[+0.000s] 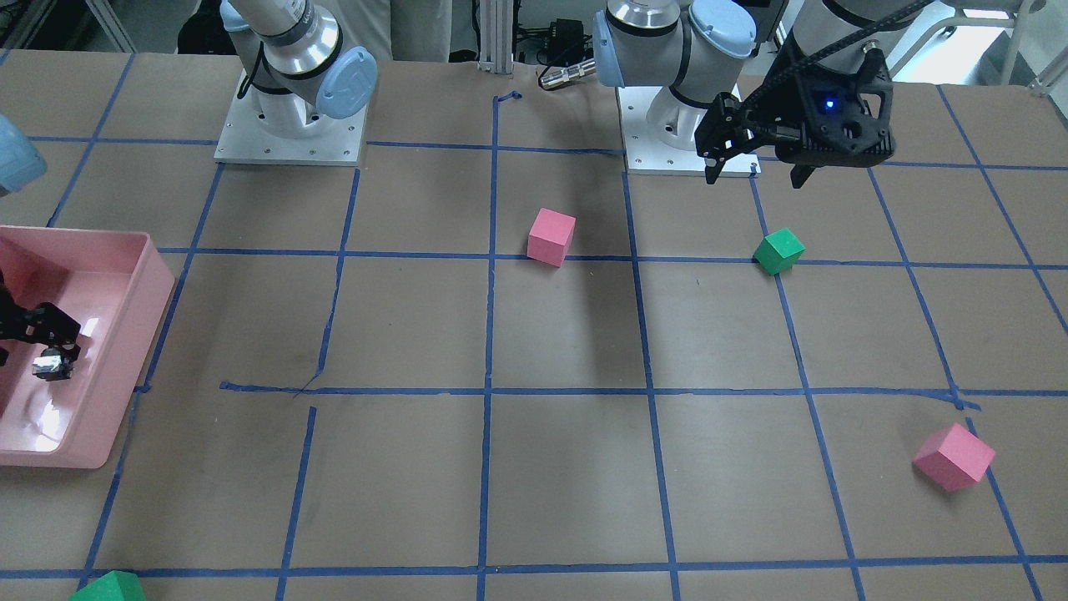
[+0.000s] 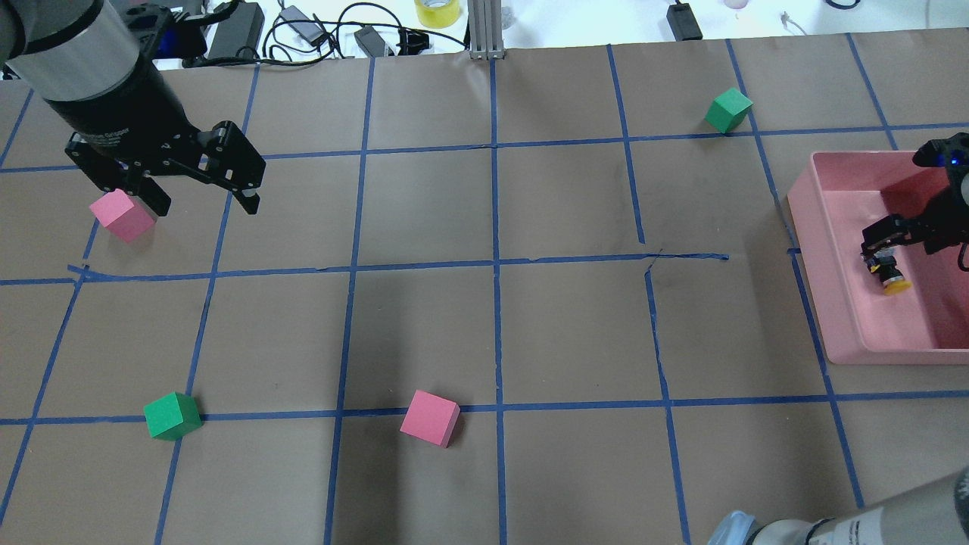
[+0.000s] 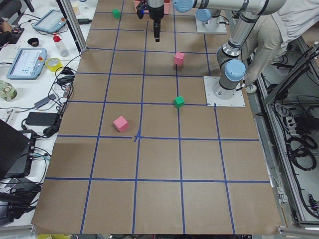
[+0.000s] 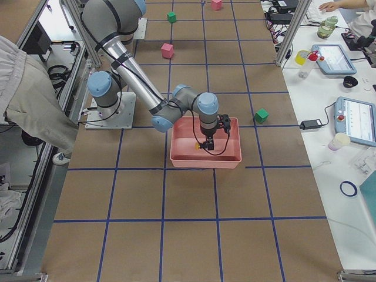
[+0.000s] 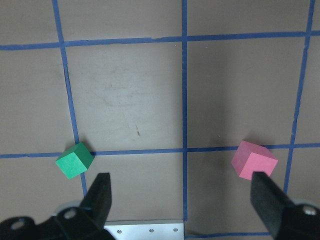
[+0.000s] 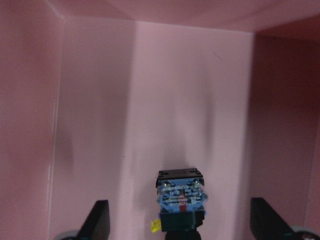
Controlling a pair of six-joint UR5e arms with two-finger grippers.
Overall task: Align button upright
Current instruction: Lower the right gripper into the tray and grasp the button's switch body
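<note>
Where the button (image 2: 890,275) lies, bin walls (image 2: 808,250) stand well clear.

Both arms are built of silver-grey metal tubes (image 4: 132,70) linked by bulky rounded joints, each closed with a pale blue round cap (image 1: 346,79) bearing a faint embossed logo. Each base ends in a square, light metal plate (image 1: 288,153) with small screws along its edge. On the left arm a bright silver band (image 2: 72,57) meets a matte black cuff (image 2: 113,113) with small white lettering, too fine to read whole. The left claw (image 2: 206,206) is black, its flat tapering fingers (image 2: 246,193) carried on pierced linkages. A black cable (image 1: 763,83) leads to its housing, where a small blue light (image 1: 828,105) glows. The right claw (image 6: 181,220) is black too.
</note>
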